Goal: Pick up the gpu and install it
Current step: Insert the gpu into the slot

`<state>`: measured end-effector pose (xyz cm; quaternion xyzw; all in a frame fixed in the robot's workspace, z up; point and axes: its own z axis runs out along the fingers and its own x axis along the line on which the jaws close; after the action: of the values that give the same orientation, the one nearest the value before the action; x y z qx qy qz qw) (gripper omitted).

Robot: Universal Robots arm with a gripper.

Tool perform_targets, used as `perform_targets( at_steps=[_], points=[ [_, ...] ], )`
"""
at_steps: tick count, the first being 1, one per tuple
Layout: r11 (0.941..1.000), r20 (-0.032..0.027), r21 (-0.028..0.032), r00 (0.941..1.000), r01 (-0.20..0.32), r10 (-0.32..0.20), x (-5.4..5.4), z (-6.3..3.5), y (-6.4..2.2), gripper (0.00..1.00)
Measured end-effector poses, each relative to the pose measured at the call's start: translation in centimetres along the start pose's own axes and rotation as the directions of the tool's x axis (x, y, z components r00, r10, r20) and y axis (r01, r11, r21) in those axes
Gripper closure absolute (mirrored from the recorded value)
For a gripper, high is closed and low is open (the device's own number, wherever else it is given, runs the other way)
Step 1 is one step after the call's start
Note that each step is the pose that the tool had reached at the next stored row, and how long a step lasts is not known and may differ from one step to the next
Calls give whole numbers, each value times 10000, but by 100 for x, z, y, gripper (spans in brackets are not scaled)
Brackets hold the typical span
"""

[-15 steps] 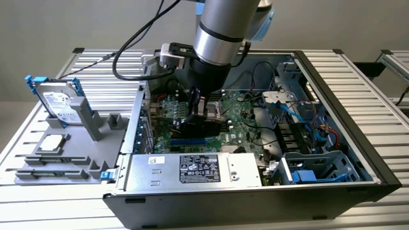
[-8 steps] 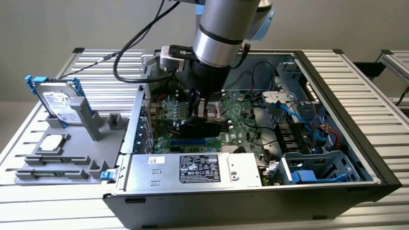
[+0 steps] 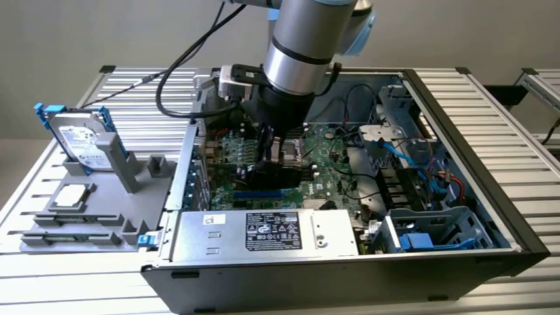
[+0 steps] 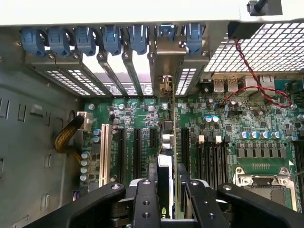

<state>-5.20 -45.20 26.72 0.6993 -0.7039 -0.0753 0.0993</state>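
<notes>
The tabletop (image 3: 490, 111) is a bed of ribbed, silver-grey metal slats with black caps (image 3: 107, 68) at its far corners. A second slatted surface (image 3: 544, 82) stands just beyond it at the exterior view's far right. On the exterior view's far left lies a plain pale beige background (image 3: 35, 79). The light is soft and even.

Exterior view: elevated, oblique, whole open case (image 3: 350, 282). Wrist view: close, facing down; motherboard (image 4: 223, 118) shared.
</notes>
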Motion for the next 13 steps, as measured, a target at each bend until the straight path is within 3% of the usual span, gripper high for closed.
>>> perform_targets(
  at_steps=[13],
  points=[
    [9999, 31, -15, 9999, 158, -158, -2, 70, -1, 73]
  ],
)
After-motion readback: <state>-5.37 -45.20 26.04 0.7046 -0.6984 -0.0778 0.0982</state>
